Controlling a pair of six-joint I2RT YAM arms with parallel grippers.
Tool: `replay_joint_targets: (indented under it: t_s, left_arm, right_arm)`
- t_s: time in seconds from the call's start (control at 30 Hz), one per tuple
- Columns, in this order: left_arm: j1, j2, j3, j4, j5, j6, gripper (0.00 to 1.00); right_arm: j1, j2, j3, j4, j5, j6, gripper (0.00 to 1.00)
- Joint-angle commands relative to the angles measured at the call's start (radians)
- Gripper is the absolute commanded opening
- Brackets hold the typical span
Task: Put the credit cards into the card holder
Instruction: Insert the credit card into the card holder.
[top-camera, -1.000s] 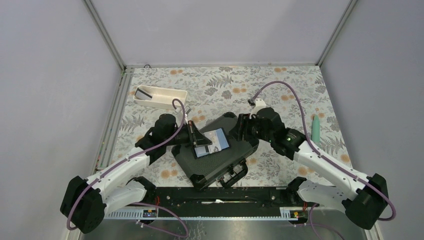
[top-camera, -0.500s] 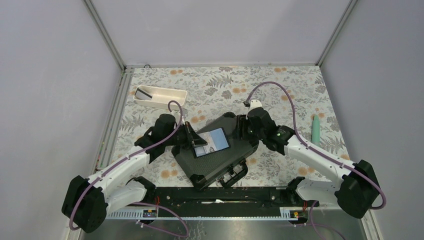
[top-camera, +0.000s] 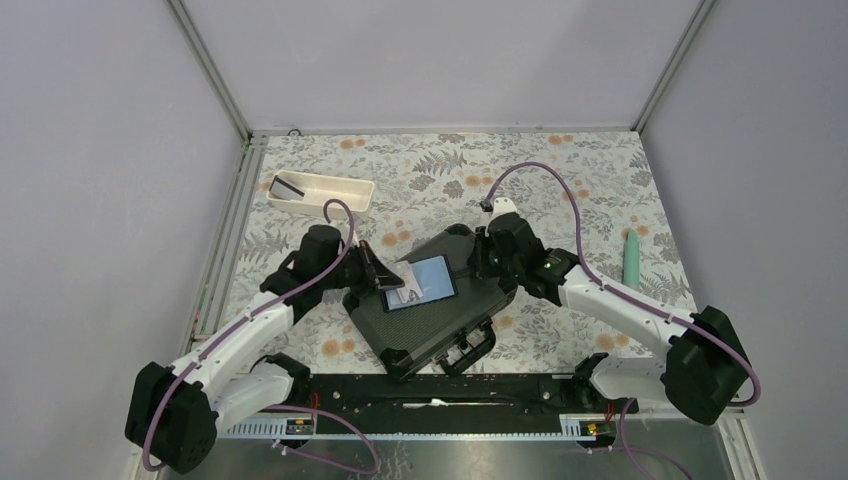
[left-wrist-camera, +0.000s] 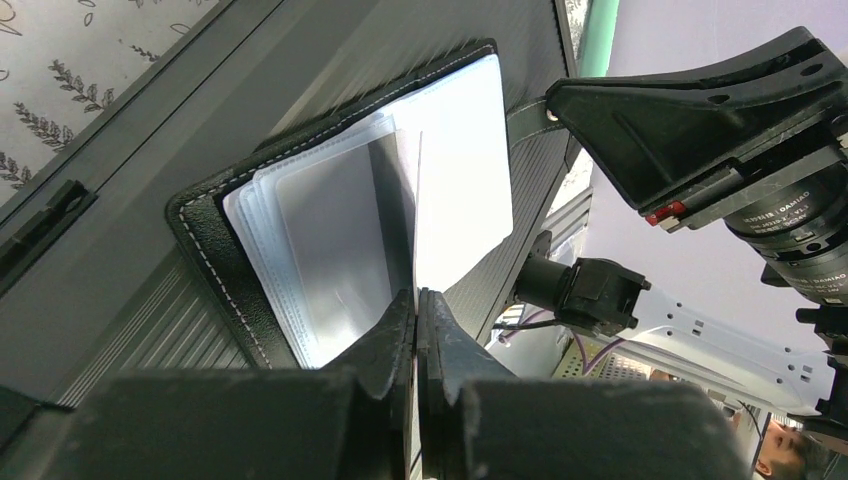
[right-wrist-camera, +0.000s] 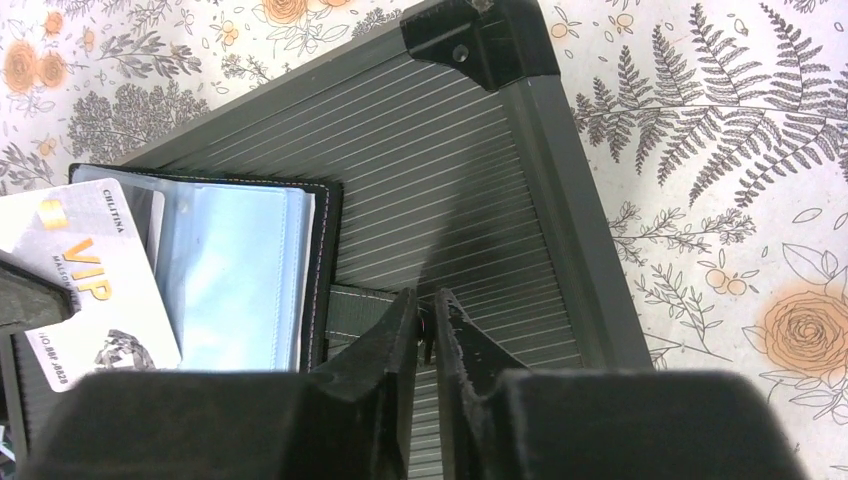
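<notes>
Since the earlier frame the left arm has been drawn slightly leftward and the right arm has been swung inward, its shoulder now nearer the middle. The card holder has barely shifted.

Left to right:

- A white tray is seen at far left on the floral counter. A dark card lies in its left end.
- The left jaws are closed on one long edge of a pale card printed "VIP".
- The pale card is held over the left part of the card holder, with one corner overlapping the clear sleeves. Whether that corner has entered a sleeve cannot be told.
- The card holder lies open, sleeves upward, on the ribbed lid of a black hard case.
- A strap runs from the holder's right edge to the tips of the right jaws.
- The right jaws are set almost together, with only a thin slit between them. Whether the strap is pinched cannot be told.
- A green tube-like thing lies on the counter, well apart to the right.
</notes>
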Motion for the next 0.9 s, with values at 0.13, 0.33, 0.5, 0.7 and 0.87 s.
replay_joint_targets:
  t_s: [0.13, 0.33, 0.5, 0.7, 0.87]
  left_arm:
    - [0.02, 0.0, 0.046, -0.021, 0.029, 0.041, 0.0]
    - [0.043, 0.025, 0.062, -0.025, 0.076, 0.066, 0.0]
    - [0.05, 0.043, 0.038, 0.041, 0.117, 0.024, 0.0]
    - [0.05, 0.066, 0.016, 0.09, 0.134, -0.005, 0.0]
    - [0.051, 0.063, 0.004, 0.091, 0.128, -0.02, 0.0]
  right_arm:
    - [-0.004, 0.021, 0.041, 0.032, 0.02, -0.018, 0.01]
    - [-0.004, 0.032, 0.037, 0.028, 0.03, -0.019, 0.0]
    - [-0.004, 0.034, 0.04, 0.023, 0.037, -0.02, 0.0]
    - [-0.004, 0.034, 0.043, 0.017, 0.041, -0.02, 0.0]
    - [-0.004, 0.036, 0.045, 0.018, 0.045, -0.021, 0.0]
